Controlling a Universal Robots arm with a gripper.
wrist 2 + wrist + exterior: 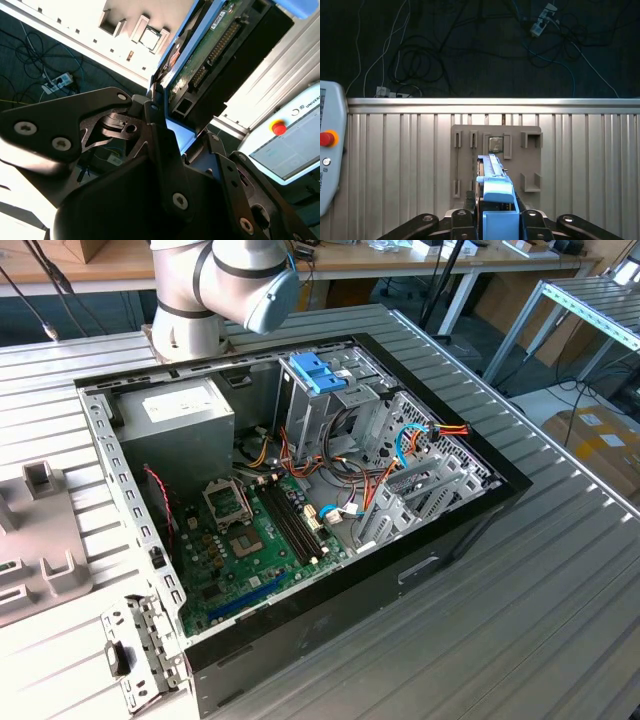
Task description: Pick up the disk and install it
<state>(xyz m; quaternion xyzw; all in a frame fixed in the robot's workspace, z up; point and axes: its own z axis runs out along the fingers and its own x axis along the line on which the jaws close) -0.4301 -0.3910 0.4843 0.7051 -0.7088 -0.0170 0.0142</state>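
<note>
**A:** what kind of place is this anyway?

**B:** robotics lab or workshop imo. Ribbed aluminium counter [560, 570] with a silver-grey robot arm [215, 285] standing on it, an opened black desktop computer case [300, 640], a white teach pendant with a red stop button [327, 150], loose cables [420, 55] on the dark floor, brown cardboard boxes [600, 440].

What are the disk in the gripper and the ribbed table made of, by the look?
The disk: a green circuit board with shiny solder pins on a dark body, possibly metal. Its carrier: light-blue plastic, matte, with moulded rounded edges. The table: likely aluminium, ribbed, with a dull silver sheen.
</note>
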